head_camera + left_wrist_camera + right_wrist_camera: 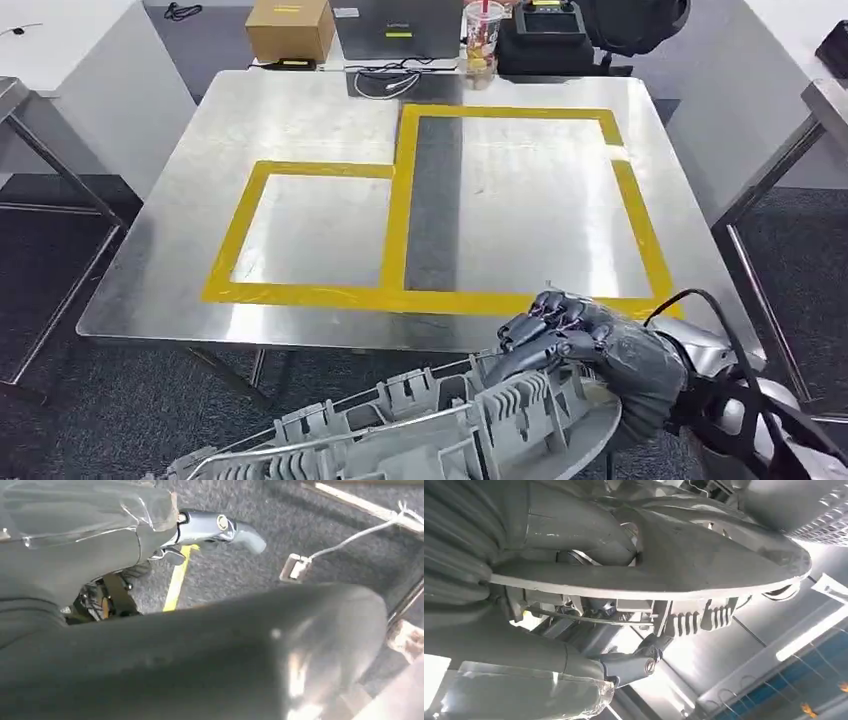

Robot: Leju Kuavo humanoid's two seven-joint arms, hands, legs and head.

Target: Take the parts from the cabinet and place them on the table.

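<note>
Item: long grey ribbed moulded-plastic part [420, 425], nearest my camera, carried below the near edge of the bare steel worktop [150, 270] with its yellow-taped rectangles [398, 200]. My right robot hand [575, 340] grips one end, fingers curled over the ribs. Left robot hand: open. Handling, judged: stiff, light, awkwardly long; thin fins possibly fragile; best held at the solid rim.

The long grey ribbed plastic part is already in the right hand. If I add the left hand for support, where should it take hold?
Probably the free end of the long grey ribbed plastic part, coming from the robot's left and below. The right hand grips the other end by the table edge, so that long span hangs unsupported. Grip its smooth outer edge rather than the thin ribs.
</note>
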